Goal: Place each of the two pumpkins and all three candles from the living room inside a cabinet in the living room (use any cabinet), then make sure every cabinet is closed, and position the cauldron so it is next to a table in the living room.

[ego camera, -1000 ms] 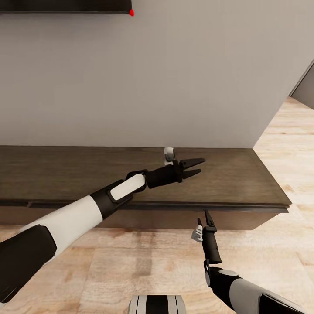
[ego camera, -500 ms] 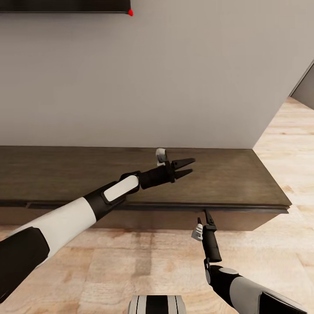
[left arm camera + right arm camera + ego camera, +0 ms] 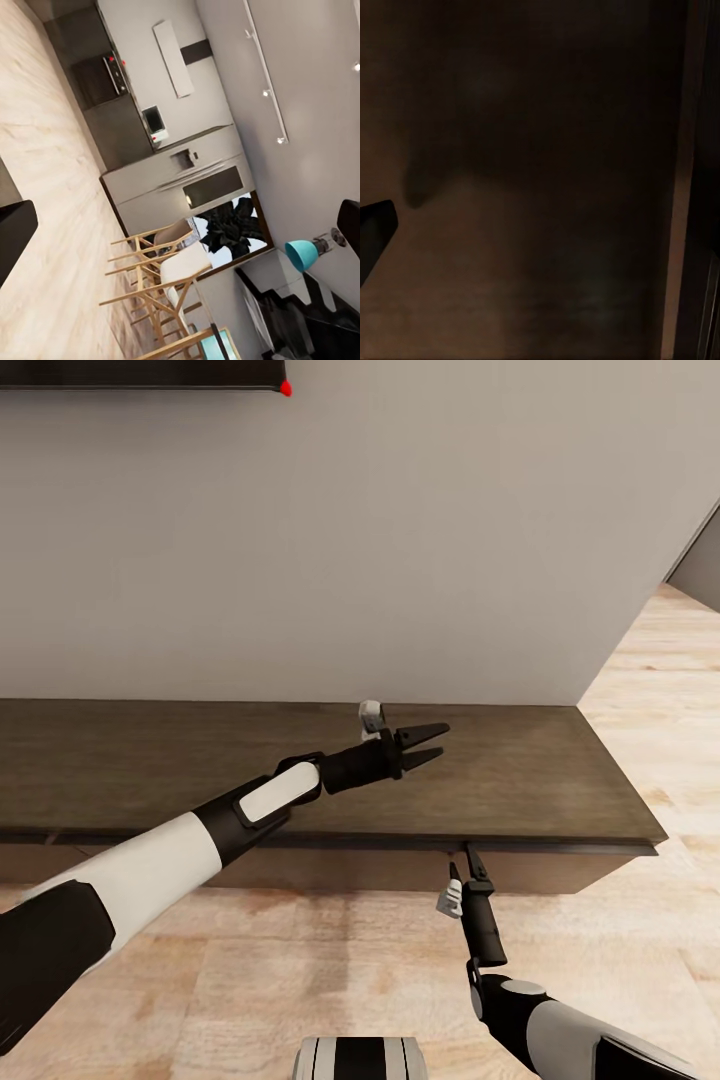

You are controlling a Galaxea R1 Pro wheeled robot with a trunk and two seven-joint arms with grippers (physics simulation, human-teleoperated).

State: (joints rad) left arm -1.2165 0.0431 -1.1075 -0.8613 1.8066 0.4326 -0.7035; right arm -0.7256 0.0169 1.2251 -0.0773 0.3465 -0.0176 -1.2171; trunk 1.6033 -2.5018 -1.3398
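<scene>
The cabinet (image 3: 560, 780) is a long, low dark-brown unit against the wall, with its front panels closed. My left gripper (image 3: 428, 746) hovers open over the cabinet's top, holding nothing. My right gripper (image 3: 462, 863) points up at the cabinet's front, its tips at the thin dark gap under the top; it is open and empty. In the right wrist view the dark wood of the cabinet (image 3: 540, 180) is very close, with one fingertip (image 3: 371, 229) at the edge. The pumpkins, candles and cauldron are out of view.
A plain wall rises behind the cabinet, with a dark panel (image 3: 140, 372) mounted high on it. Wood floor (image 3: 300, 960) lies in front and runs past the cabinet's right end. The left wrist view looks toward wooden chairs (image 3: 161, 277) and a teal lamp (image 3: 301, 253).
My left gripper drew back a little to the left over the cabinet top. The camera shifted slightly, and the right gripper's tips now reach the gap under the cabinet's top.
</scene>
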